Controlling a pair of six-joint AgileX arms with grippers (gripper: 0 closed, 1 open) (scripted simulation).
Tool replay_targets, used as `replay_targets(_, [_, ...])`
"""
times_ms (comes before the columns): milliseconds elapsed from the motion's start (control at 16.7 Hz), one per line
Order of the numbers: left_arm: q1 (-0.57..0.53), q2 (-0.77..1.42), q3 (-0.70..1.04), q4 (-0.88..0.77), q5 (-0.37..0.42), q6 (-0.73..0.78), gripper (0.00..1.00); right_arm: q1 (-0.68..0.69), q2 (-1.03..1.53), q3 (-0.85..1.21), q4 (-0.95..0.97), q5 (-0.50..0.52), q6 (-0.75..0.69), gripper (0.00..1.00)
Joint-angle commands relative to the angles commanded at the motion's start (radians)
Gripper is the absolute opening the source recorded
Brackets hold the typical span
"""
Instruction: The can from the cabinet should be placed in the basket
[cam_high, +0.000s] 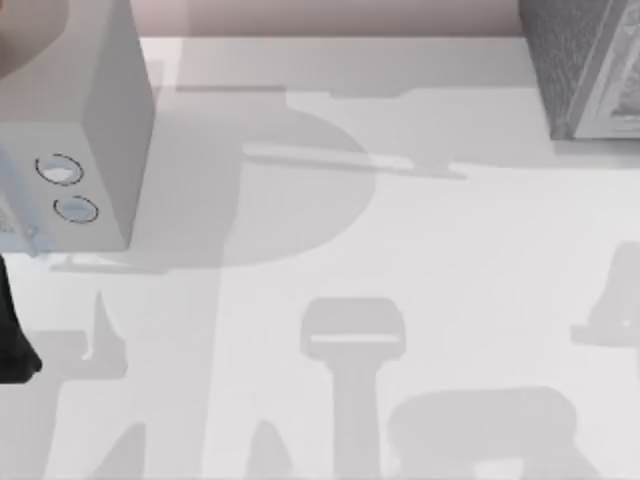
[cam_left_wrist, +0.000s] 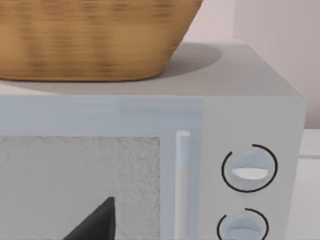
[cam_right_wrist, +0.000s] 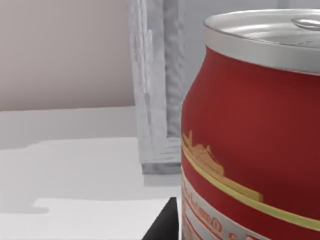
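The red can (cam_right_wrist: 250, 125), silver-topped with a yellow-and-white label, stands upright and very close in the right wrist view. My right gripper is shut on it, one dark finger (cam_right_wrist: 162, 225) lying against its lower side. Behind the can rises the framed edge of the dark grey speckled cabinet (cam_right_wrist: 155, 100), which sits at the table's far right corner (cam_high: 585, 65). The wicker basket (cam_left_wrist: 90, 40) rests on top of a pale box (cam_left_wrist: 150, 110). My left arm (cam_high: 12, 340) is at the table's left edge, facing that box's front.
The pale box (cam_high: 100, 120) with two round rings (cam_high: 68, 190) stands at the far left. White tabletop (cam_high: 400, 240) stretches between box and cabinet, crossed by arm shadows. A wall runs along the back.
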Motion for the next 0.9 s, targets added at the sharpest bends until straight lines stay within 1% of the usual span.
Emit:
replay_targets(300, [0.0, 0.0, 0.0, 0.0, 0.0, 0.0, 1.0, 0.089, 0.35, 0.15, 0.113, 0.105, 0.015, 0.0])
replay_targets(900, [0.0, 0.0, 0.0, 0.0, 0.0, 0.0, 1.0, 0.248, 0.947, 0.44, 0.311, 0.268, 0.022, 0.0])
